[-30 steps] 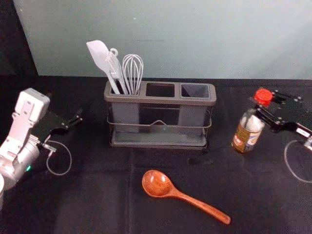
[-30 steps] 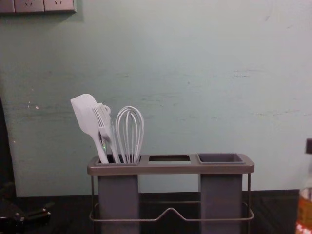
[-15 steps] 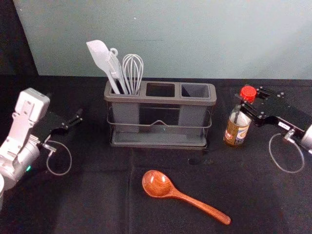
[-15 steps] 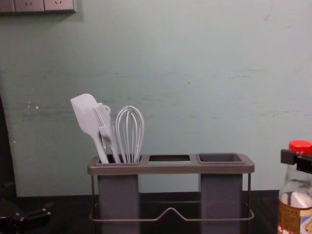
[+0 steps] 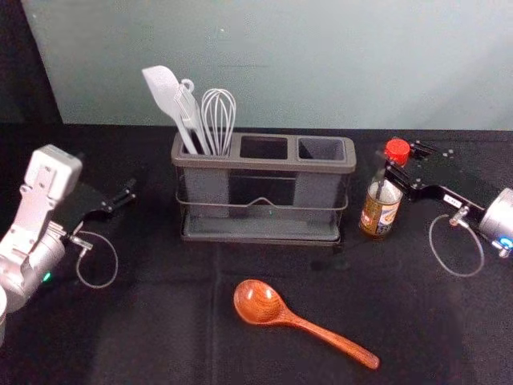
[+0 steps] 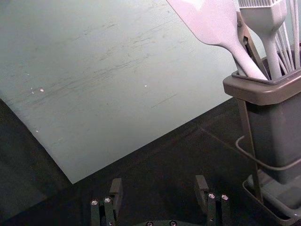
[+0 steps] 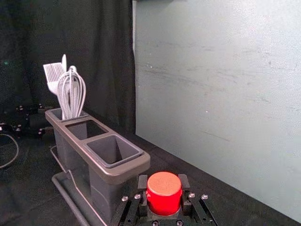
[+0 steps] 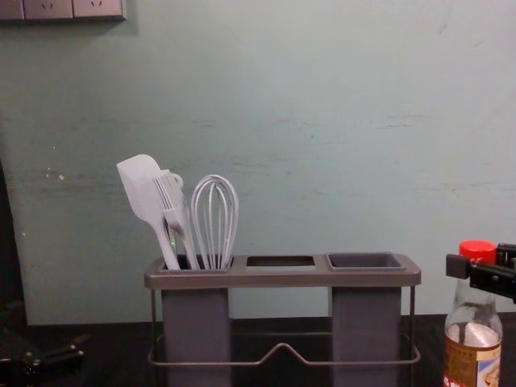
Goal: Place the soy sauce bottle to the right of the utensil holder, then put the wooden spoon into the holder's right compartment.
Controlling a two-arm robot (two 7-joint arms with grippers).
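Right gripper point(image 7: 163, 183), frame right, fingers closed on the red-capped glass bottle point(image 5: 379, 212), seemingly nearly placed beside the grey plastic holder point(image 5: 321, 167); reddish-brown wooden spoon point(image 5: 258, 303) unstowed. Left gripper point(image 6: 159, 184), frame left: fingers wide, empty.

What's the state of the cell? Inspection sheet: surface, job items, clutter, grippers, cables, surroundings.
Surface: black cloth, creased.
Bottle: right of holder; can't tell if its base touches down.
Spoon: lying in front of holder, bowl to the left, handle to the right.
Clutter: spatula, brush and whisk in holder's left compartment; loose on cloth, nothing seen.
Right gripper: fingers closed on bottle at its cap.
Left gripper: open, left of holder, holding nothing.
Cables: left loop and right loop, one by each gripper.
Surroundings: scuffed wall, sockets, black curtain.
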